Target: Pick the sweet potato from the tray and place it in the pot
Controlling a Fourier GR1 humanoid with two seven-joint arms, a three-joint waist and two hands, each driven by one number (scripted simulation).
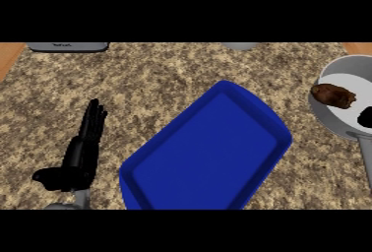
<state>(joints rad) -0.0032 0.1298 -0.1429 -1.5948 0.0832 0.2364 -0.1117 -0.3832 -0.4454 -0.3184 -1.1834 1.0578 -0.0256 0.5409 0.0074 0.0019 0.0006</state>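
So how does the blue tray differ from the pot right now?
The tray is blue, flat and rectangular with rounded corners; the pot is grey, round and deeper. The tray holds nothing, while the pot has the sweet potato resting at its left rim. The tray lies mid-counter, the pot at the right edge. Both sit on the speckled counter.

Right of the black left hand [81, 147], a bright blue tray [152, 162] on speckled tan-brown counter [160, 74]; farther right, brown sweet potato [334, 95] in grey pot [330, 118].

A black left hand [81, 156] with slender fingers is seen; a grey forearm [78, 198] is attached below.
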